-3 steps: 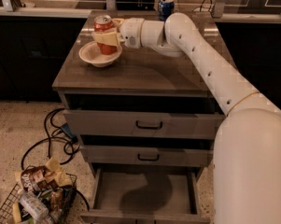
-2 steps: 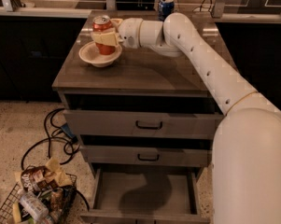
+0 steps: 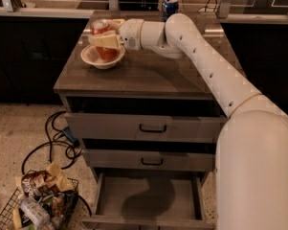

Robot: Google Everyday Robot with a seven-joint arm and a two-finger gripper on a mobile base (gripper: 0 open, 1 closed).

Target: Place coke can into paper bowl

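The red coke can [image 3: 102, 38] with a silver top stands upright inside the off-white paper bowl [image 3: 92, 58] at the back left of the cabinet top. My gripper [image 3: 106, 38] reaches in from the right and its fingers [image 3: 105, 41] are open beside the can's middle. The can's lower part shows above the bowl's front rim, but I cannot tell whether it rests on the bowl's bottom.
A blue can [image 3: 170, 6] stands at the back edge of the cabinet top [image 3: 148, 73]. The bottom drawer [image 3: 148, 195] is pulled open. Black cables [image 3: 57, 138] and a wire basket of trash [image 3: 36, 202] lie on the floor at the left.
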